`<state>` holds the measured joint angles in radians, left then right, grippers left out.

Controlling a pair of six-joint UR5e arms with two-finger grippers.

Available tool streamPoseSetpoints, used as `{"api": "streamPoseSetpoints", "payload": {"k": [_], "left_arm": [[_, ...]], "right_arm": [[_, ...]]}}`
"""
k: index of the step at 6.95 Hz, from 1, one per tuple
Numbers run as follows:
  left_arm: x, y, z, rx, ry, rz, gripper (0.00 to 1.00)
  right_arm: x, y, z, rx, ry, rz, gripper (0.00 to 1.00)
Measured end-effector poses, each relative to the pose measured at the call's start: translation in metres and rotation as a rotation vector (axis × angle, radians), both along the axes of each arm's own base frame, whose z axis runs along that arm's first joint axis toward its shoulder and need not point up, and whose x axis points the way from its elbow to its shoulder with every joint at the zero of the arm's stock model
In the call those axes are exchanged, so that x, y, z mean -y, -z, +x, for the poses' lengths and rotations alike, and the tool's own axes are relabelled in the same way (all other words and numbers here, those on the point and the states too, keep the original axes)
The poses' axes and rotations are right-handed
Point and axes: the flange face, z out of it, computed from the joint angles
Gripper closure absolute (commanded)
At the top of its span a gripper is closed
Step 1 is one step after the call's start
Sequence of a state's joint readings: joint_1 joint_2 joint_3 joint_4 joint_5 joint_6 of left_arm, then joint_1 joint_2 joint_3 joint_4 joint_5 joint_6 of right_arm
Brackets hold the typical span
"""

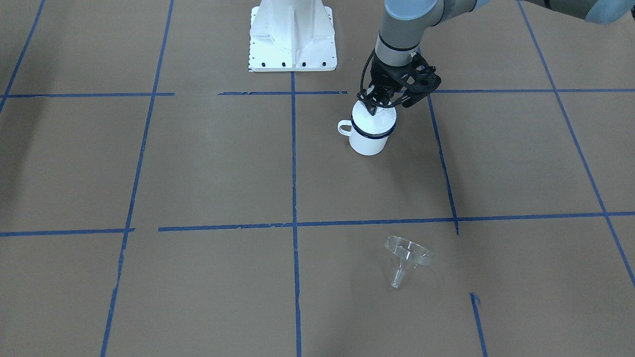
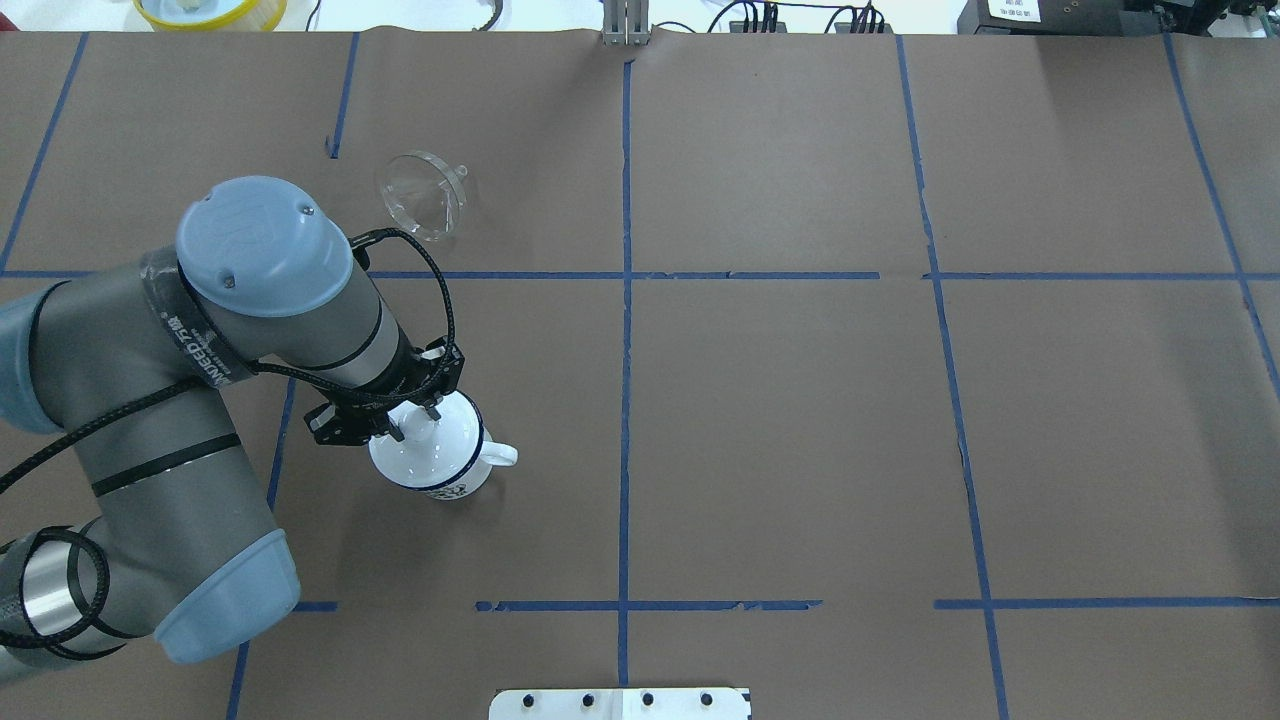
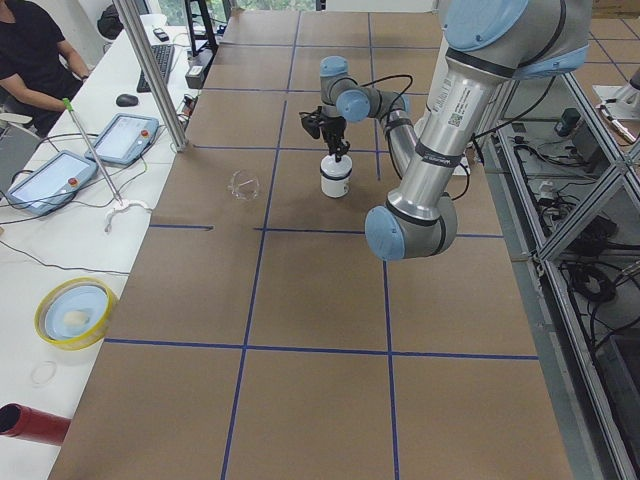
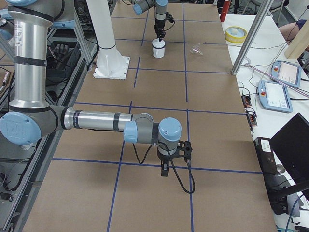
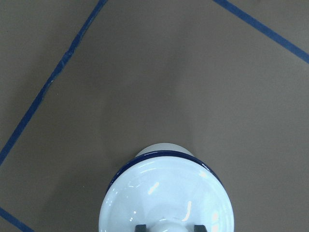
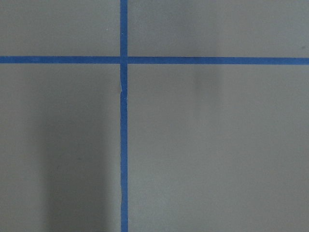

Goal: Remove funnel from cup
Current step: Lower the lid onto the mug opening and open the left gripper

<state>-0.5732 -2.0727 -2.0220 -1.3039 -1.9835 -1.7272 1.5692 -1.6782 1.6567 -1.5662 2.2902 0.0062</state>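
The clear funnel (image 1: 407,255) lies on its side on the brown table, far from the cup, with its spout toward the table's operator side; it also shows in the overhead view (image 2: 425,195). The white enamel cup (image 1: 368,141) with a blue rim stands upright, its handle (image 2: 500,455) pointing toward the table's middle. A white domed lid (image 5: 169,193) sits on it. My left gripper (image 1: 373,110) points straight down over the cup, its fingers closed on the lid's knob. My right gripper (image 4: 164,171) hovers low over bare table far from both; I cannot tell whether it is open.
The robot's white base (image 1: 292,39) stands just beside the cup. Blue tape lines (image 1: 293,163) cross the brown table cover. A yellow bowl (image 2: 210,10) and tablets (image 3: 125,135) lie on the side bench beyond the table.
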Motion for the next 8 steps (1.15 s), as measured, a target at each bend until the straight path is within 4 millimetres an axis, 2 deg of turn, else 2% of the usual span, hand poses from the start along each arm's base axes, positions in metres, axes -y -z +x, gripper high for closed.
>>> {"api": "streamPoseSetpoints", "payload": {"k": [8], "left_arm": [[0.0004, -0.0026, 0.0006, 0.001, -0.007, 0.015, 1.0]], "right_arm": [[0.0, -0.0002, 0.0, 0.0, 0.0, 0.0, 0.0]]}}
